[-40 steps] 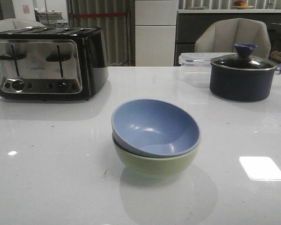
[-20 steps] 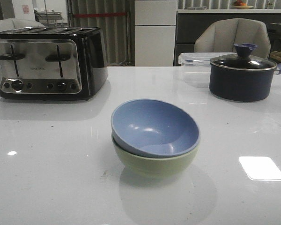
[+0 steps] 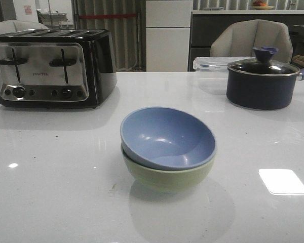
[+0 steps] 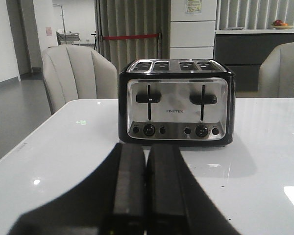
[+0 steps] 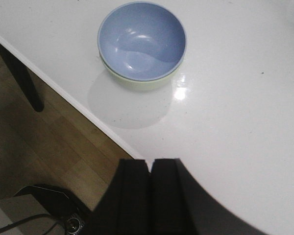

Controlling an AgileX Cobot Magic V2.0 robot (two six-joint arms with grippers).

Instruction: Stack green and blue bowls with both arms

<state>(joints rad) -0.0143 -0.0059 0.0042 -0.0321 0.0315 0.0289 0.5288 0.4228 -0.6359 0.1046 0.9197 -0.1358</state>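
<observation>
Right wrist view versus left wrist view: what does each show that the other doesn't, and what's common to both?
Only the right wrist view shows the blue bowl nested inside the green bowl, near the table's edge, with wooden floor beyond it. Only the left wrist view shows the toaster standing on the table, with chairs behind it. Both show the white table and their own gripper, the right gripper and left gripper, each shut and holding nothing.
</observation>
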